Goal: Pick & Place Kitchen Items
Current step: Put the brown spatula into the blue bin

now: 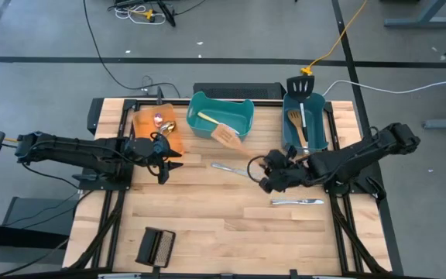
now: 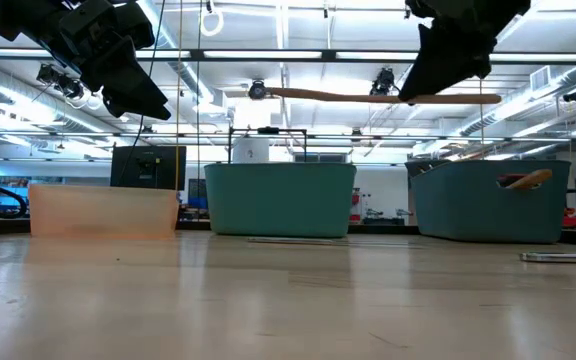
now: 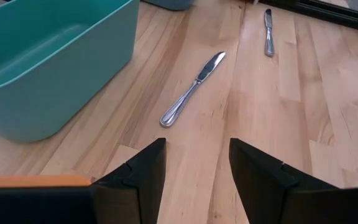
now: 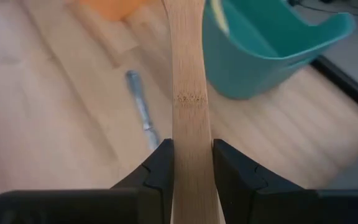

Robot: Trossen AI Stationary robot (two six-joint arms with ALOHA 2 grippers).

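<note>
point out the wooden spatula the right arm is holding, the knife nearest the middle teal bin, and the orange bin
wooden spatula (image 4: 190, 93), right wrist view, on its flat handle above the right gripper's fingers
knife (image 3: 193, 89), left wrist view, midway along, where handle meets blade
orange bin (image 2: 103, 211), low view, on its front wall

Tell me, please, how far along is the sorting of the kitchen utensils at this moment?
Done: small spoons lie in the orange bin; a black spatula and one wooden spatula are in the right teal bin. In hand: the right gripper has its jaws shut on a second wooden spatula, above the table. Left: two knives on the table; the left gripper is open, empty.
</note>
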